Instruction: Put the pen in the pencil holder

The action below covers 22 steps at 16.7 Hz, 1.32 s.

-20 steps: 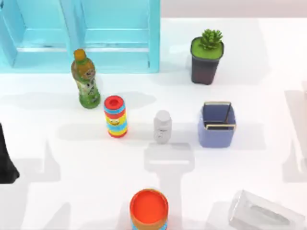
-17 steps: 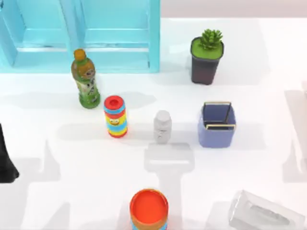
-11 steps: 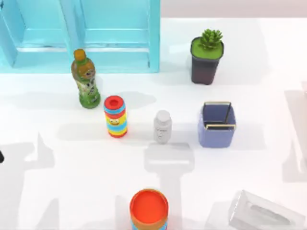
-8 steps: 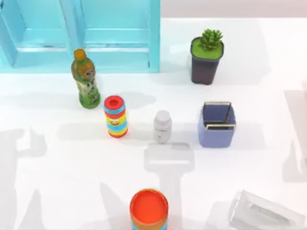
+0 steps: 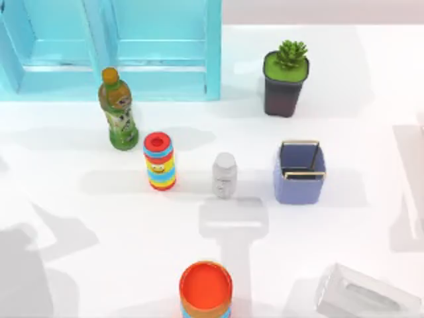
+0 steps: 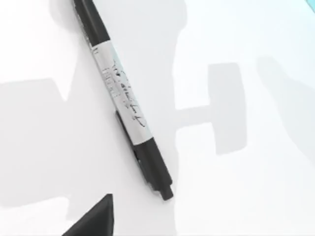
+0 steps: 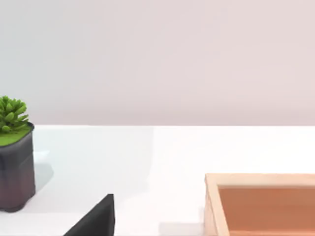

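White table (image 5: 371, 99), plain pale wall behind.
Pen (image 6: 123, 101): lying flat on the table under the left wrist camera, black ends, pale printed barrel.
Holder (image 5: 299, 173): upright, right of table centre, open top.
White bottle (image 5: 224, 175): just left of the holder.
Striped can (image 5: 159, 161); green bottle (image 5: 118, 109); plant pot (image 5: 285, 77) toward the far edge; orange-topped can (image 5: 206, 289) at the near edge.
Blue shelf (image 5: 112, 46): far left corner.
Wooden box (image 7: 261, 204): near the right wrist camera.
Jaws, both arms: cannot tell.

white bottle (image 5: 224, 174) beside pencil holder (image 5: 299, 173)
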Available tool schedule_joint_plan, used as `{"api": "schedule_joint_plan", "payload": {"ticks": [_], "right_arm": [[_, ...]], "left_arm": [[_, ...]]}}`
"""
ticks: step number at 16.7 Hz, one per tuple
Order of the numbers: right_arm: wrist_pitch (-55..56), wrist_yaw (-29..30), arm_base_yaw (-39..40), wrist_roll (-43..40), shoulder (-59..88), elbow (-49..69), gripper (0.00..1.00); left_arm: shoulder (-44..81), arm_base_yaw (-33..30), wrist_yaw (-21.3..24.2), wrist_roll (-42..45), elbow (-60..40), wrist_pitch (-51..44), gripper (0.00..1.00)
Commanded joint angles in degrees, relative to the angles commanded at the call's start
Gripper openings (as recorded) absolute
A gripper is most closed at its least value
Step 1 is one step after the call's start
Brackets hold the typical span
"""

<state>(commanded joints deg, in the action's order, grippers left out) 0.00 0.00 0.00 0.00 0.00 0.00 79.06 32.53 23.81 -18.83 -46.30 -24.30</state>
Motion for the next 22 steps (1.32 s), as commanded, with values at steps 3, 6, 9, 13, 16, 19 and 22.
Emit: {"api": "schedule_joint_plan", "payload": {"ticks": [3, 6, 9, 13, 16, 19, 22], "right_arm": [[0.0, 0.0, 0.0, 0.0, 0.0, 0.0, 1.0], [0.0, 0.0, 0.0, 0.0, 0.0, 0.0, 1.0], [0.0, 0.0, 0.0, 0.0, 0.0, 0.0, 1.0], [0.0, 0.0, 0.0, 0.0, 0.0, 0.0, 1.0], [0.0, 0.0, 0.0, 0.0, 0.0, 0.0, 1.0], [0.0, 0.0, 0.0, 0.0, 0.0, 0.0, 1.0], [0.0, 0.0, 0.0, 0.0, 0.0, 0.0, 1.0]], "left_arm": [[12.49, 4.81, 4.6, -3.68, -7.11, -3.99, 1.0], [20.39, 7.69, 7.98, -6.14, -11.51, -7.07, 1.0], [23.08, 8.6, 9.28, -7.01, -12.92, -8.35, 1.0], [22.91, 8.32, 9.17, -6.94, -12.73, -8.2, 1.0], [24.73, 7.45, 8.99, -8.18, -12.67, -6.02, 1.0], [29.57, 4.77, 8.31, -11.26, -12.24, 1.19, 1.0], [34.98, 1.58, 7.39, -14.75, -11.4, 9.61, 1.0]]}}
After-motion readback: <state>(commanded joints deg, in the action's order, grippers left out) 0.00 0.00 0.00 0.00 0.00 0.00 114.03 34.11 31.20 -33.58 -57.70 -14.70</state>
